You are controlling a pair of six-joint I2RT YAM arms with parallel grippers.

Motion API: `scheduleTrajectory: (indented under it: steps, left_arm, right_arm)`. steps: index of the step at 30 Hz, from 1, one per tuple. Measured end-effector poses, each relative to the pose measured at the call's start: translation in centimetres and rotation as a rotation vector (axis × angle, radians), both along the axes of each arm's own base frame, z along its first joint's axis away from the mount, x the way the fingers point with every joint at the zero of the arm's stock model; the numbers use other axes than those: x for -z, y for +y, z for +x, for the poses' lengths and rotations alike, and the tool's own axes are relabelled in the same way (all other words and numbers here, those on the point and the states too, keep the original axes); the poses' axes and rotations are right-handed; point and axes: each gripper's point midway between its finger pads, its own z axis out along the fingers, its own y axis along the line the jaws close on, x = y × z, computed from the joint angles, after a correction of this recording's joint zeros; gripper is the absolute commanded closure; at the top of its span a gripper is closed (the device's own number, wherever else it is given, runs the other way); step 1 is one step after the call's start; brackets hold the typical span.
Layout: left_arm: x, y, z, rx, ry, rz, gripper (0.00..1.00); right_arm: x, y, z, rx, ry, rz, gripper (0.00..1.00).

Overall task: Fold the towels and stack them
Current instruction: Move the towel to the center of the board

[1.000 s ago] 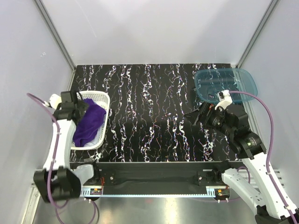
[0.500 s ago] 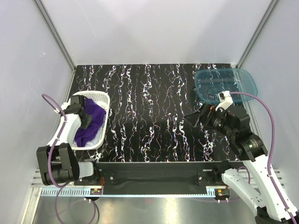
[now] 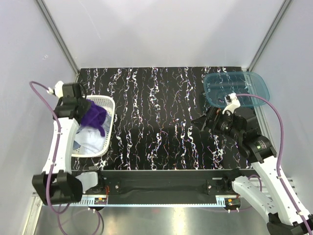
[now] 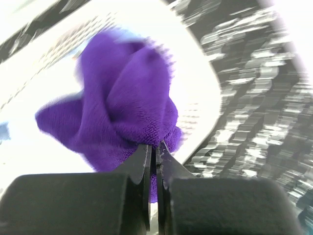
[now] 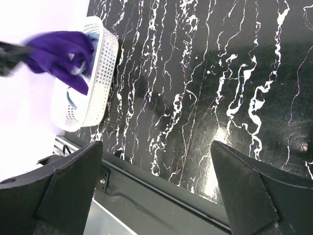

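My left gripper (image 3: 86, 113) is shut on a deep purple towel (image 3: 94, 116) and holds it bunched up above the white perforated basket (image 3: 110, 123). In the left wrist view the jaws (image 4: 155, 147) pinch a fold of the purple towel (image 4: 122, 98), which hangs over the basket (image 4: 198, 83). A pale blue-white towel (image 3: 91, 142) lies inside the basket below it. My right gripper (image 3: 203, 122) hovers open over the right side of the table, with only the tabletop between its fingers (image 5: 156, 144). From there the purple towel (image 5: 61, 54) and the basket (image 5: 93, 95) show at the far left.
A translucent teal bin (image 3: 239, 88) stands at the back right corner, just behind my right arm. The black marbled table (image 3: 156, 112) stretches between basket and bin. Grey walls close in on the left, the right and the back.
My left gripper went down into the basket, shut on the purple towel and lifted it, uncovering the pale towel beneath. The right gripper stayed open and shifted slightly.
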Motion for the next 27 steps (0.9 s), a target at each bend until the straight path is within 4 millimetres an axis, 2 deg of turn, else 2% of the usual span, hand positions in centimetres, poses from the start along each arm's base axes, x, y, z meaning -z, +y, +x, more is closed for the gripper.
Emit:
scheduleTrajectory:
  steps: [4,6,8,10,12,13,15,16,17,18,20,21,23,25,27]
  left_arm:
    - [-8.3,-2.6,1.3,0.123,-0.192,0.05,1.0]
    - [-11.1,-4.3,1.5,0.189,-0.264,0.049,1.0]
    - [-13.3,-7.1,1.6,0.294,-0.331,0.026,1.0]
    - [-15.1,-11.6,1.5,0.451,-0.389,-0.017,1.0]
    - [-16.3,-17.7,0.8,0.661,-0.438,-0.083,1.0]
    - [-16.6,-20.0,0.3,0.741,-0.452,-0.111,1.0]
    - [-16.4,-25.9,-1.6,0.94,-0.468,-0.183,1.0]
    - [-15.8,-28.4,-2.5,1.02,-0.471,-0.211,0.96]
    - [-14.7,-30.7,-3.8,1.097,-0.466,-0.242,0.88]
    - [-13.0,-32.4,-5.1,1.155,-0.44,-0.263,0.87]
    - [-8.1,-34.9,-7.3,1.235,-0.347,-0.301,0.84]
    - [-5.1,-35.5,-8.2,1.252,-0.279,-0.31,0.81]
    - [0.9,-35.2,-9.4,1.245,-0.131,-0.308,0.69]
    - [7.0,-33.6,-10.5,1.193,0.035,-0.281,0.64]
    - [10.9,-31.5,-11.4,1.138,0.167,-0.226,0.56]
  right_arm:
    - [-1.0,-0.1,0.1,0.005,-0.017,0.003,0.0]
    - [-1.8,-0.1,0.1,0.007,-0.034,0.008,0.0]
    - [-2.6,-0.3,0.2,0.016,-0.053,0.01,0.0]
    - [-3.2,-0.7,0.5,0.045,-0.063,0.0,0.0]
    - [-3.6,-1.3,0.8,0.079,-0.067,-0.013,0.0]
    - [-3.7,-1.5,0.9,0.095,-0.067,-0.02,0.0]
    - [-3.7,-2.0,1.2,0.121,-0.06,-0.037,0.0]
    - [-3.5,-2.1,1.2,0.128,-0.053,-0.046,0.0]
    - [-3.1,-2.2,1.2,0.132,-0.04,-0.056,0.0]
    - [-2.8,-2.3,1.2,0.134,-0.029,-0.065,0.0]
    - [-1.9,-2.4,1.1,0.137,-0.004,-0.079,0.0]
    - [-1.2,-2.5,1.1,0.138,0.013,-0.088,0.0]
    - [0.5,-2.6,0.9,0.139,0.053,-0.107,0.02]
    - [2.3,-2.7,0.8,0.144,0.095,-0.125,0.03]
    - [4.3,-2.8,0.6,0.148,0.149,-0.142,0.07]
